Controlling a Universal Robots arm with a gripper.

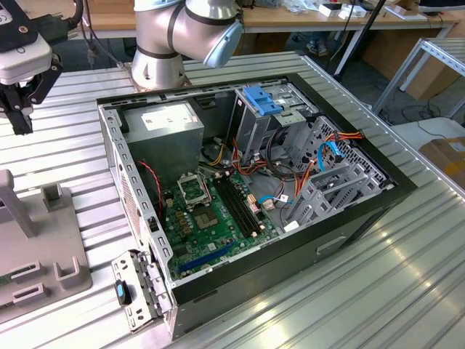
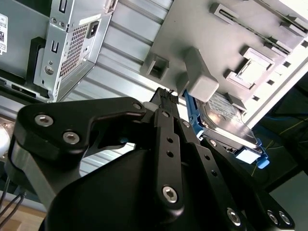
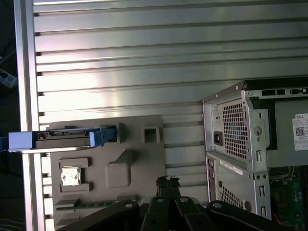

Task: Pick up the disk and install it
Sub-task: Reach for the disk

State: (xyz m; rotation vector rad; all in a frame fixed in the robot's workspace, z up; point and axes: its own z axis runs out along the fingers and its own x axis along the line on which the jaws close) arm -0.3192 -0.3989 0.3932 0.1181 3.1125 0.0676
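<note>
One disk [image 3: 62, 140], label unreadable, stands in the grey holder [image 3: 144, 166]; hand [image 3: 167, 181] pinched together, empty.

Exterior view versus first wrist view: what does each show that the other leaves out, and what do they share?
Exterior view: the blue plastic bracket atop the metal drive cage, and the arm's silver base. First wrist view: the grey metal disk in its blue plastic frame, set on edge on the flat grey holder plate. Shared: that plate, the open black computer case, the ribbed aluminium table, the black gripper.
</note>
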